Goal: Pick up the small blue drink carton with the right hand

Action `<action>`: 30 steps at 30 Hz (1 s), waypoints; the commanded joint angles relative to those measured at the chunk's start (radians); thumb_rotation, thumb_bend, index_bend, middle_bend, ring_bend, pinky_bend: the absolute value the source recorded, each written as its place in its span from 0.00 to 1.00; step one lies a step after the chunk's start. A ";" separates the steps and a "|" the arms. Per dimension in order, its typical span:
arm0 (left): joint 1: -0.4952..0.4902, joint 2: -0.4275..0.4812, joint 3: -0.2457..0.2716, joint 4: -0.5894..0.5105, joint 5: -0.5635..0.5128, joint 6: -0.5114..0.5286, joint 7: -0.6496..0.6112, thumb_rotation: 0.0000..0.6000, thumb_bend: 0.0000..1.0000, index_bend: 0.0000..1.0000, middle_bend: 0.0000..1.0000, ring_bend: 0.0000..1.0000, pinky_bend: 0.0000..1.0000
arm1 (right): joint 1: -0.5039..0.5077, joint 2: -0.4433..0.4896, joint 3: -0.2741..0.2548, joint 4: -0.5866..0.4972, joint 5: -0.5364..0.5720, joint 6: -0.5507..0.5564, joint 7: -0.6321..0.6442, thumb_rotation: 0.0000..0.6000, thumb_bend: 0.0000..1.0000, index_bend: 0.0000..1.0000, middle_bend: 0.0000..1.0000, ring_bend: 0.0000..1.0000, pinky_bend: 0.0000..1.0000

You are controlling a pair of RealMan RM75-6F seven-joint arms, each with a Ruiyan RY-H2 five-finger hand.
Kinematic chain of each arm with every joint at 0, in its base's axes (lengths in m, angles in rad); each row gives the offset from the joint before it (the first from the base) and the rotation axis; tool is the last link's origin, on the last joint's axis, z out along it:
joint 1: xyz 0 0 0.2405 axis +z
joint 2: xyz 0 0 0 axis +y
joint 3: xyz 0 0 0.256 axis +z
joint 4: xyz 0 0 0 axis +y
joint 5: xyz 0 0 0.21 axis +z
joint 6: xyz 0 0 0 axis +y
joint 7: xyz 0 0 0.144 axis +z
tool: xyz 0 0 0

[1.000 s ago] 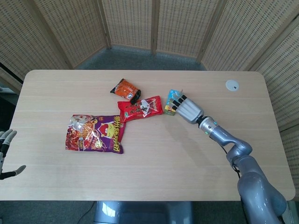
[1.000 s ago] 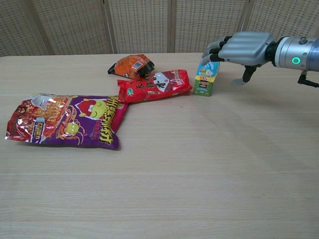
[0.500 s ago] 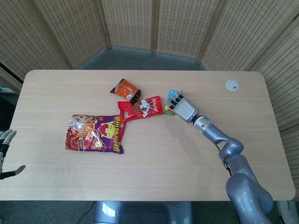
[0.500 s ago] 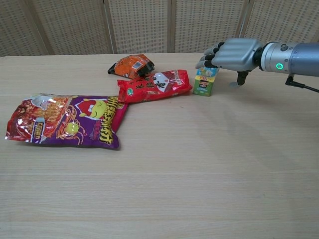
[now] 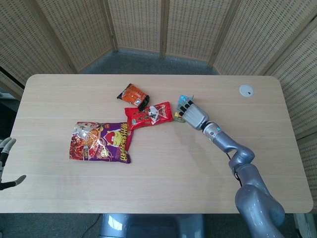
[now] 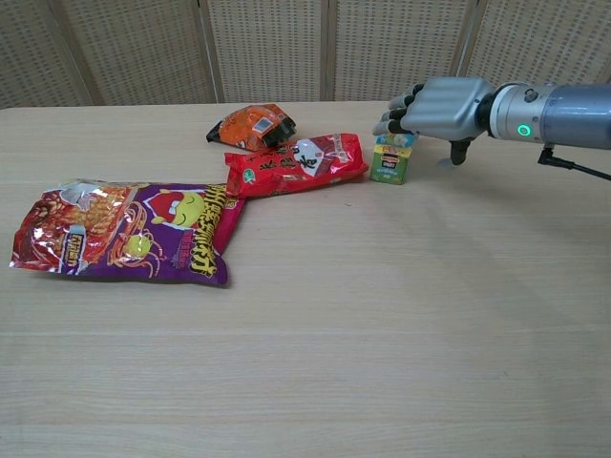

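Head view shows the right hand (image 5: 194, 114) reaching in from four o'clock over the small blue drink carton (image 5: 182, 109), which stands upright on the table (image 5: 163, 183) just right of centre. Its dark-tipped fingers (image 5: 186, 106) lie side by side, curled down over the carton's top; whether they actually press on it cannot be told. In the chest view the right hand (image 6: 434, 107) sits above and slightly to the three o'clock side of the small blue drink carton (image 6: 391, 158), with the thumb (image 6: 459, 150) hanging down well clear of the box, so nothing is gripped.

Touching the carton at its nine o'clock side lies a red snack packet (image 5: 148, 115); an orange packet (image 5: 132, 94) rests just beyond that at eleven o'clock. A large purple chip bag (image 5: 100, 142) lies flat toward eight o'clock.

At the far nine o'clock edge, off the table, the left hand (image 5: 6, 161) shows partly, its fingers apart and holding nothing.
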 commanded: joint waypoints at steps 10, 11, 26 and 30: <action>-0.001 -0.002 -0.003 0.001 -0.010 -0.005 0.001 1.00 0.00 0.03 0.00 0.00 0.00 | 0.021 -0.038 -0.023 0.017 0.001 -0.045 -0.025 1.00 0.32 0.02 0.00 0.00 0.00; -0.001 -0.001 -0.004 0.001 -0.010 -0.004 0.001 1.00 0.00 0.03 0.00 0.00 0.00 | 0.022 -0.042 -0.025 0.020 0.002 -0.053 -0.029 1.00 0.32 0.02 0.00 0.00 0.00; 0.004 0.000 -0.005 -0.001 -0.013 0.000 0.003 1.00 0.00 0.03 0.00 0.00 0.00 | -0.012 -0.037 -0.035 0.036 0.016 -0.050 0.003 1.00 0.32 0.37 0.30 0.10 0.05; 0.004 0.000 -0.002 -0.004 -0.011 -0.002 0.004 1.00 0.00 0.03 0.00 0.00 0.00 | -0.033 -0.025 -0.029 0.055 0.027 -0.050 -0.010 1.00 0.34 0.41 0.34 0.16 0.11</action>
